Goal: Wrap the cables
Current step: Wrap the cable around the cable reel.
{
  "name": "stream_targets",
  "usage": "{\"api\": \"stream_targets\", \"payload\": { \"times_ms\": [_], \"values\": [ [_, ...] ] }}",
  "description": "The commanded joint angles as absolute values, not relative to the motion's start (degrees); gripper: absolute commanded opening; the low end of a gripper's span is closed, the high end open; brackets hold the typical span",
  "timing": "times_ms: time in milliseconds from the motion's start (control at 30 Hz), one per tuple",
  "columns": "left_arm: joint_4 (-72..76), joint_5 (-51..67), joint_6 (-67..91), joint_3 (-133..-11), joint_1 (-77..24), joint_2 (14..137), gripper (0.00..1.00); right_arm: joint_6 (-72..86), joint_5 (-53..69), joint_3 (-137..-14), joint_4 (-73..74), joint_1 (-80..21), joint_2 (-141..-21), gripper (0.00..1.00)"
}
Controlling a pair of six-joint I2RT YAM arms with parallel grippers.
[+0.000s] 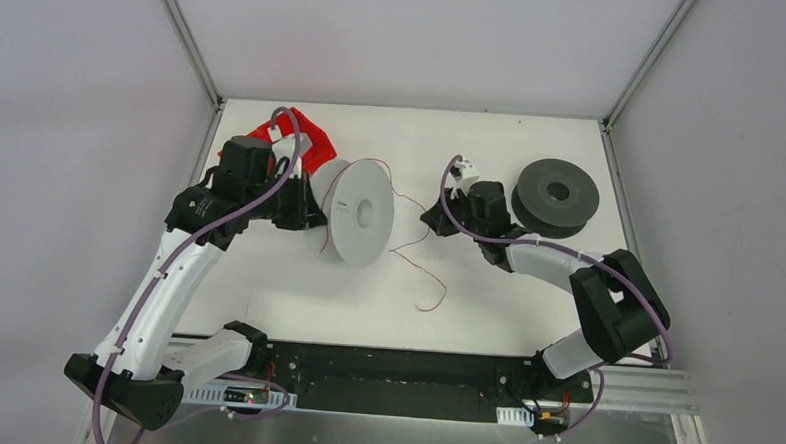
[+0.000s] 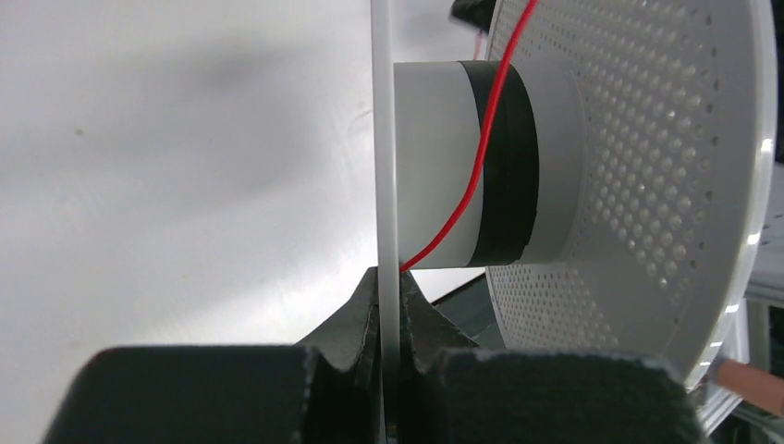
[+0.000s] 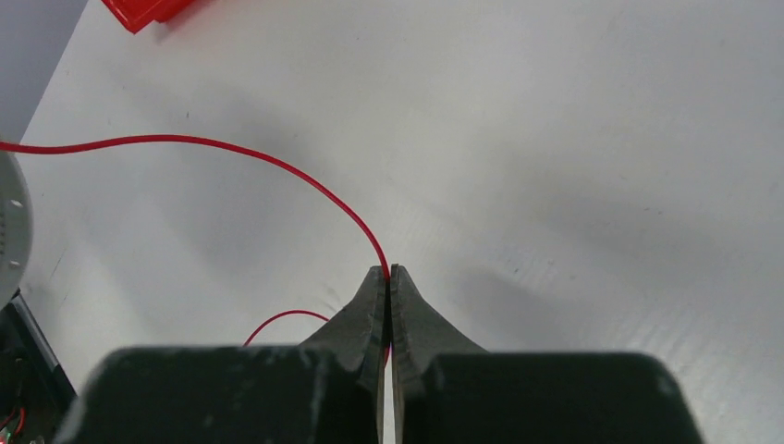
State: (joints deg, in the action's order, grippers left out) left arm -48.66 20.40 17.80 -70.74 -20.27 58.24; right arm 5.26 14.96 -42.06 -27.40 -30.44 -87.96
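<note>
A thin red cable (image 1: pixel 411 241) runs from the white spool (image 1: pixel 361 213) across the table in loose curls. The spool is held up off the table. My left gripper (image 1: pixel 314 217) is shut on its near flange (image 2: pixel 384 139), seen edge-on between the jaws of the left gripper (image 2: pixel 388 276). The cable (image 2: pixel 476 166) crosses the hub's black band (image 2: pixel 507 166) as a single strand. My right gripper (image 1: pixel 431 224) is to the right of the spool, shut on the cable (image 3: pixel 277 157), which enters at the tips of the right gripper (image 3: pixel 386 270); a loose loop trails below left.
A dark grey spool (image 1: pixel 556 196) lies flat at the back right, just beyond the right wrist. A red plastic object (image 1: pixel 308 138) sits behind the left gripper at the back left. The white table's edges (image 1: pixel 611 172) meet the enclosure walls.
</note>
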Motion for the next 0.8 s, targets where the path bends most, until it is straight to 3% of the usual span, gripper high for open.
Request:
{"api": "stream_targets", "payload": {
  "times_ms": [0,300,533,767],
  "values": [
    [-39.79,29.36,23.23,-74.35,-17.90,58.04,0.00,6.81,11.73,-42.32,-25.77,-33.17,-85.12,0.00],
    [-36.31,32.75,27.66,-72.46,-11.64,58.02,0.00,10.08,10.48,-36.47,-24.39,-36.87,-76.94,0.00],
    [-30.40,24.24,32.08,-68.26,-10.99,57.83,0.00,12.91,8.02,-31.90,-24.53,-44.23,-65.75,0.00],
    [-26.11,16.88,36.58,-65.41,-11.12,58.89,0.00,14.82,-1.42,-34.50,-24.80,-55.58,-66.69,0.00]
  ]
}}
